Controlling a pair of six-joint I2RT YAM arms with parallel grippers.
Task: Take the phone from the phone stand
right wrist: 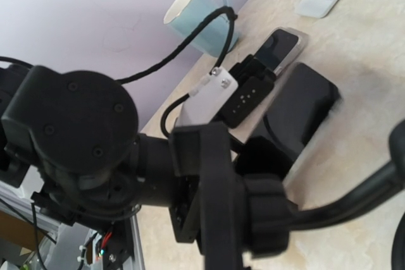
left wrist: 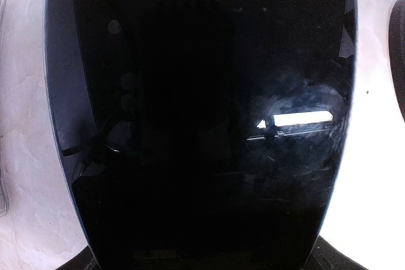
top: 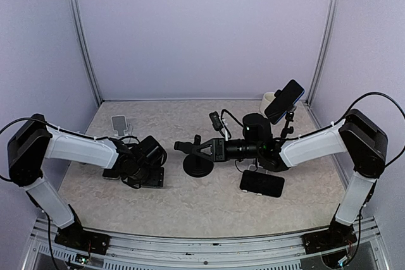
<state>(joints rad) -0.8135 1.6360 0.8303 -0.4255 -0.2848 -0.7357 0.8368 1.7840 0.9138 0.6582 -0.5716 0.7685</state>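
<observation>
Status: phone (left wrist: 202,118) lies flat under the left gripper (top: 138,169), left of centre in the overhead view. In the left wrist view its dark glass fills nearly the whole frame, with pale table (left wrist: 380,175) down both edges. The phone stand (top: 198,166) sits at centre of the overhead view, round base on the table, no phone seen in its head, well apart from this phone. Judged: removal is done; the step in hand is the release.

Left fingers: only their dark tips visible in the wrist view, at the bottom corners. The jaws stand wide, astride the phone's width. Cannot tell whether they press its edges or stand free of them.

Right gripper (top: 193,148): reaches in from the right to the stand's head, jaws drawn narrow. It looks clamped on the head, though the fingers are hard to tell from the black stand parts in the right wrist view.

Also present: second phone (top: 285,100) up in a thin-stemmed holder (top: 290,124) at upper right; third phone (top: 261,183) flat, lower right of centre.

Notes for the release:
- Get both jaws clear of the long edges before rising.
- Rise straight up with no sideways drift; glass probably slides easily on this smooth top.
- Let the right hold the stand until the left is clear, then open and back off along its own line so the stand does not tip.
- The third phone lies just below the right forearm; mind it on retreat.
</observation>
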